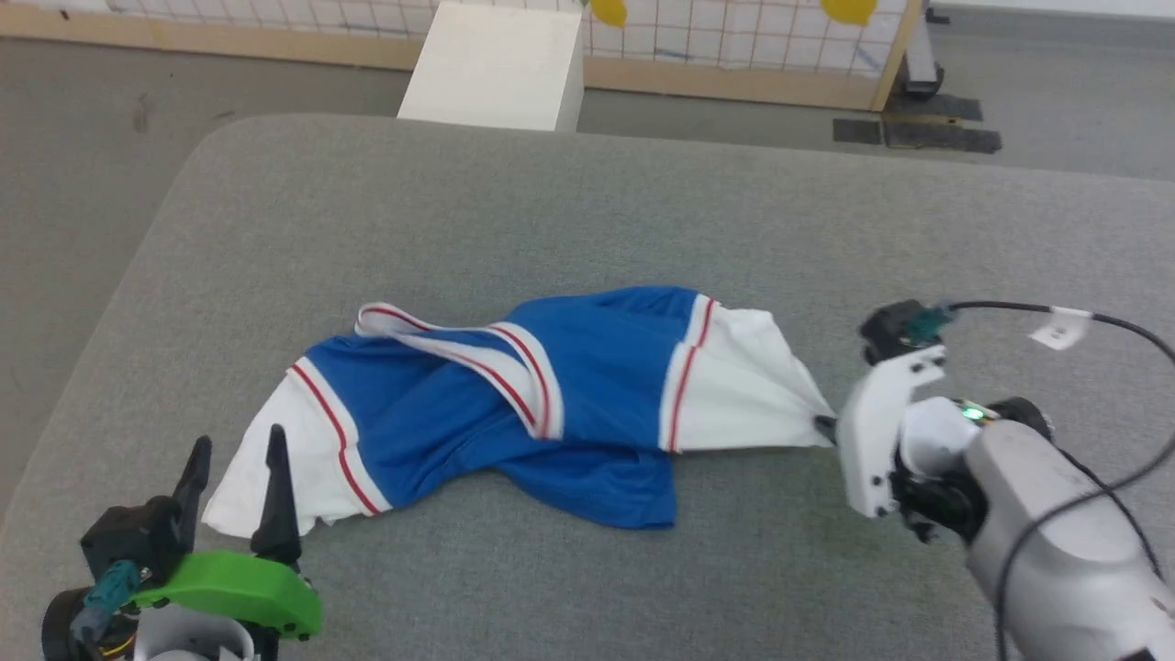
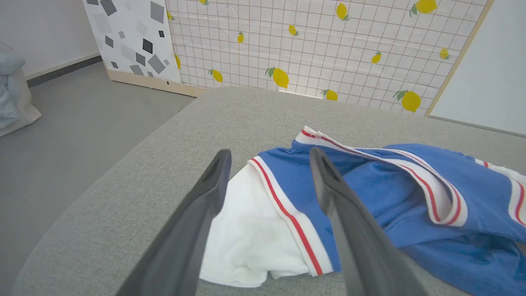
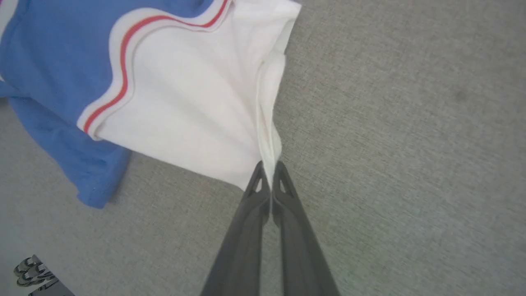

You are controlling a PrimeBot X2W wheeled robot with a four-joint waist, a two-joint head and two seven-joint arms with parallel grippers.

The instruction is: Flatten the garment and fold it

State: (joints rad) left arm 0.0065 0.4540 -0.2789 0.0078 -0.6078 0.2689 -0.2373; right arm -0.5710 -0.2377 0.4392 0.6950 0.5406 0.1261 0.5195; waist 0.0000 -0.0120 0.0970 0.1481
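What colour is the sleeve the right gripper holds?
The sleeve is white; the right wrist view shows it best.

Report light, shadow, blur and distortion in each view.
Head view: even, soft light, with only a thin shadow under the garment. Left wrist view: wide-angle, so the edge of the grey surface bends and the left gripper looms large. Right wrist view: the white sleeve is nearly washed out, while the right gripper is fairly sharp at its tips.

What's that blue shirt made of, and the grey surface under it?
The garment looks like soft, thin knit jersey, matte: it drapes in loose folds. The grey surface seems woven upholstery fabric, probably padded: visible weave, rounded corner.
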